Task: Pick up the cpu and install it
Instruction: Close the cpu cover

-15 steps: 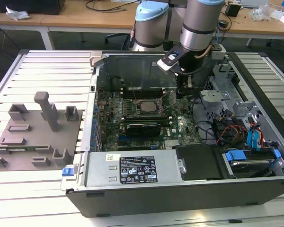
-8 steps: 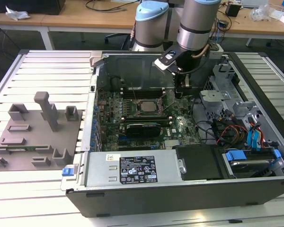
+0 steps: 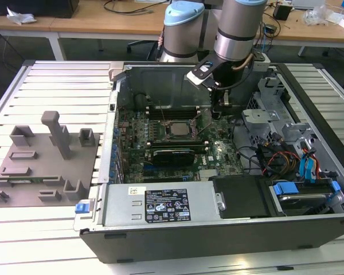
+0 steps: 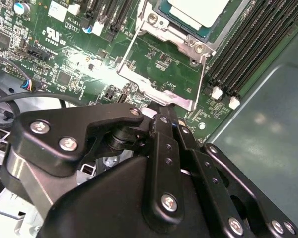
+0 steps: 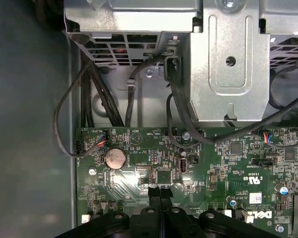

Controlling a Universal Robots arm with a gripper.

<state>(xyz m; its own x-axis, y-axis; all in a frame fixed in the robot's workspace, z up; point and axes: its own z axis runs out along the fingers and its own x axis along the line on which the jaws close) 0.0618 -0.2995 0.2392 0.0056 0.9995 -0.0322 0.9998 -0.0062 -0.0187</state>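
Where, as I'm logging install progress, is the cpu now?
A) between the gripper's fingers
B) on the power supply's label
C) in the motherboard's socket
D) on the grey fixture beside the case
C: the cpu lies with its pale top up inside the socket frame on the motherboard. The gripper is shut on nothing, to the exterior view's right of it.

Place: we read this as a robotics lab.
Bench: we see a slatted metal worktable (image 3: 57,80) bearing an opened computer case (image 3: 218,235) and a grey jig (image 3: 23,154).
Arm: a robot arm (image 3: 238,28) reaches into the case.
Background: wooden desks (image 3: 103,26) with cables (image 3: 123,7).
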